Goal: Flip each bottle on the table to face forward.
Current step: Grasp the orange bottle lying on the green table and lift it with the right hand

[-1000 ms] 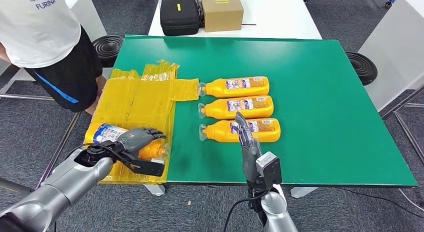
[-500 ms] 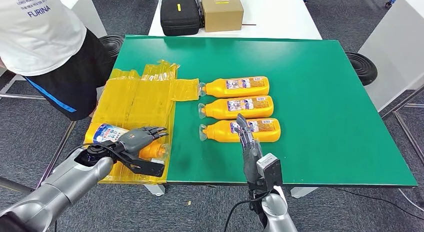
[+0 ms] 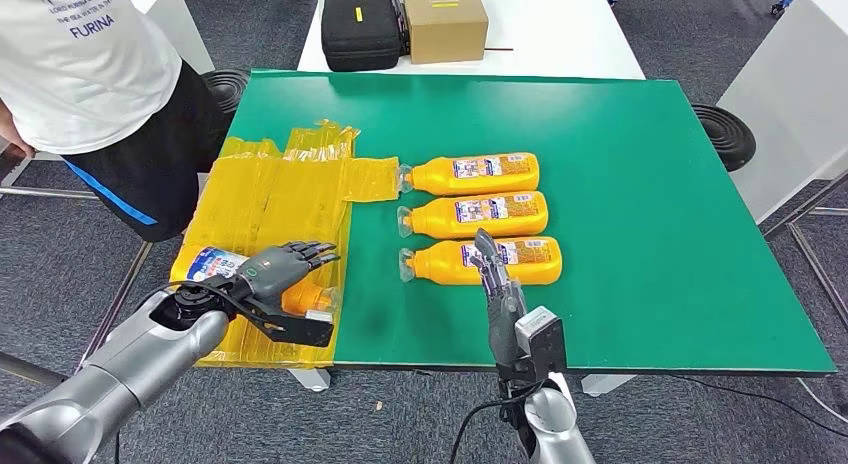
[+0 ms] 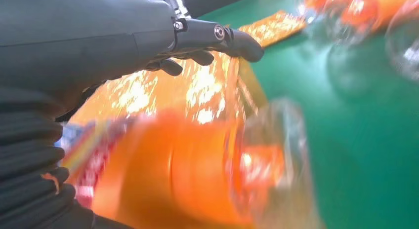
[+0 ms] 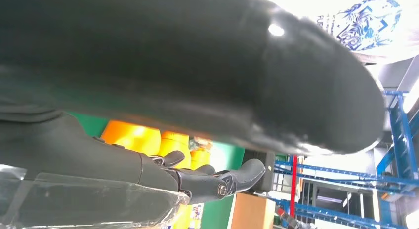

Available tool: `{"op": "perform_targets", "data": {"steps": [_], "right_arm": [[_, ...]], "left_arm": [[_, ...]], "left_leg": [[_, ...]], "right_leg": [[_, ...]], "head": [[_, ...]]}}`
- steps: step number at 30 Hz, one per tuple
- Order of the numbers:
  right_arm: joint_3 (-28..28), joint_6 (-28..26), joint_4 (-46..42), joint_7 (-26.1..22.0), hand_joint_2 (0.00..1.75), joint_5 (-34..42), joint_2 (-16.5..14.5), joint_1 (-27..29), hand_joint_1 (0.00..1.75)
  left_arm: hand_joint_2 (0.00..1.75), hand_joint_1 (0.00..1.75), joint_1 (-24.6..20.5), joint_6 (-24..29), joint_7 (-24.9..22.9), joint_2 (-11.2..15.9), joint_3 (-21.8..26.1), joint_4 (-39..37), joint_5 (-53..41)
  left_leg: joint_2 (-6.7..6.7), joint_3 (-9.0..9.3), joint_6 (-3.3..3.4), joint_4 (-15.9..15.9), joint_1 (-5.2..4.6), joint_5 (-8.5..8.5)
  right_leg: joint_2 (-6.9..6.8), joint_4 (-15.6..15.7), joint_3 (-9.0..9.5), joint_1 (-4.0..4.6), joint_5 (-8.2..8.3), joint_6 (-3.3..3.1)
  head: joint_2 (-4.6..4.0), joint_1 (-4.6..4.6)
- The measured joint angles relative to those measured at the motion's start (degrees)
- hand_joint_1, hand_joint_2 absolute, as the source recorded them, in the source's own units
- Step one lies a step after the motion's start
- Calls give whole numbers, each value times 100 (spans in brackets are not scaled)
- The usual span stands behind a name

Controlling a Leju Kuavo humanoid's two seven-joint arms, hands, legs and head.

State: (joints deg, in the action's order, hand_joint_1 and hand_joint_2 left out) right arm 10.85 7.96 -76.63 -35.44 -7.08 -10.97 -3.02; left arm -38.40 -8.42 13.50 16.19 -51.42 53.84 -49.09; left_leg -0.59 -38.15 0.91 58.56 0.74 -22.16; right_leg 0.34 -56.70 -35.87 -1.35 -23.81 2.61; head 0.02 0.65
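Note:
Three orange bottles lie side by side mid-table with caps to the left: far (image 3: 480, 173), middle (image 3: 485, 215), near (image 3: 535, 261). A fourth orange bottle (image 3: 208, 266) with a blue-and-white label lies on the yellow plastic sheet (image 3: 270, 194) at the table's front left corner. My left hand (image 3: 275, 271) lies over it with fingers stretched out, not wrapped round it. In the left wrist view the bottle (image 4: 188, 174) sits below the straight fingers (image 4: 217, 34). My right hand (image 3: 492, 269) stands edge-on, fingers straight, just in front of the near bottle, holding nothing.
The green table (image 3: 650, 234) has free room on its right half. A person in a white shirt (image 3: 90, 74) stands at the left. A black case (image 3: 360, 29) and a cardboard box (image 3: 445, 19) sit on the white table behind. Black stools (image 3: 725, 134) flank the table.
My left hand has risen a little over the fourth bottle. The person at the left has shifted a little. The right hand has barely moved.

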Motion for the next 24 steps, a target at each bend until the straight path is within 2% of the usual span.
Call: {"op": "perform_targets", "data": {"steps": [7,15,21,24], "right_arm": [[-57,-3,0,47,0,2,-11,20,0],[-109,-6,0,64,0,37,-11,39,0],[-182,-50,-7,107,0,64,-13,46,0],[-194,-113,-64,169,131,-7,-13,87,0]], "left_arm": [[0,0,-147,-203,-28,118,38,390,79],[0,0,-344,-649,27,414,-8,747,352],[0,0,-628,-912,111,470,-164,802,522],[0,0,-745,-830,78,494,-210,835,738]], "left_leg": [[3,0,0,0,0,0],[3,-1,0,0,2,0],[2,-4,1,0,1,2],[3,-5,1,0,0,1]], "right_leg": [[2,0,-1,0,1,0],[2,-1,-4,1,0,0],[1,-1,-4,0,1,0],[2,-1,-4,0,2,1]], "head": [[0,1],[0,0],[0,-1],[0,1]]}}
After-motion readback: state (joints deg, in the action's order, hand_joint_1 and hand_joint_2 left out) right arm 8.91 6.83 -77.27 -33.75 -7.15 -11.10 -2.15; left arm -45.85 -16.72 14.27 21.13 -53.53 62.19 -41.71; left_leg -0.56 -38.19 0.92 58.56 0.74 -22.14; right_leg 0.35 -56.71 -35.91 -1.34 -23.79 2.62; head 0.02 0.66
